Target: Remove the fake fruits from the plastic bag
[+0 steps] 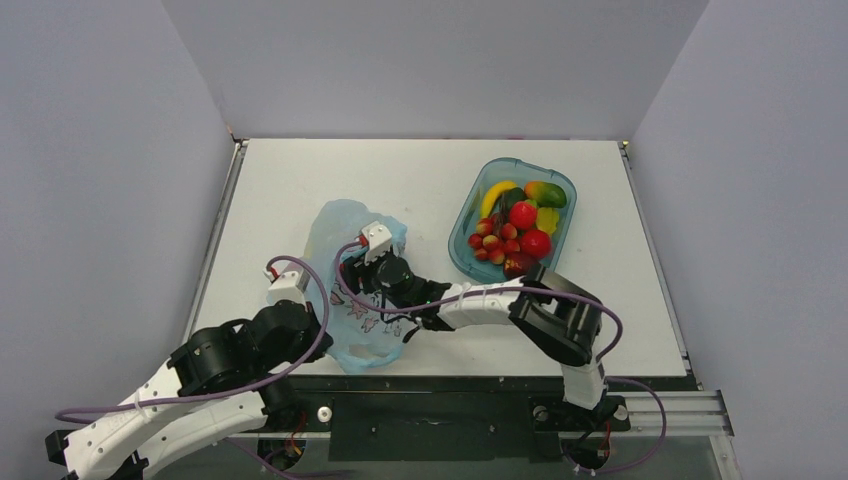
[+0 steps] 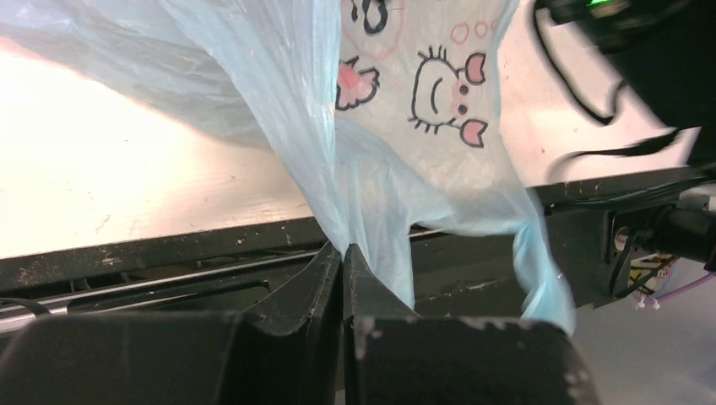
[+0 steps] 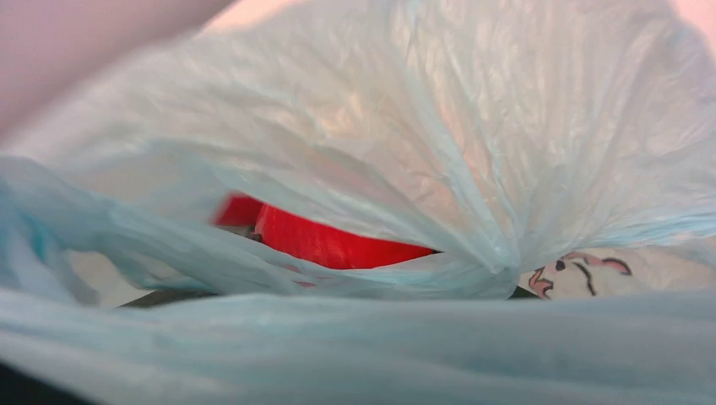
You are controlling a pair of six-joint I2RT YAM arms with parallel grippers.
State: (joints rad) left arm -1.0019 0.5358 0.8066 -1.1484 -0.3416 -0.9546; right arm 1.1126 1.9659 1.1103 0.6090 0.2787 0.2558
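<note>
White table, 1 plastic bag, 1 red fruit inside

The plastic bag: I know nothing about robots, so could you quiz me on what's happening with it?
1. True or false: the left gripper is shut on the plastic bag.
2. In the right wrist view, the fake fruit showing inside the bag is: A green, B red, C purple.
3. Fill in: in the top view, the teal tub stands to the bag's ____.
Key: 1 true; 2 B; 3 right.
</note>
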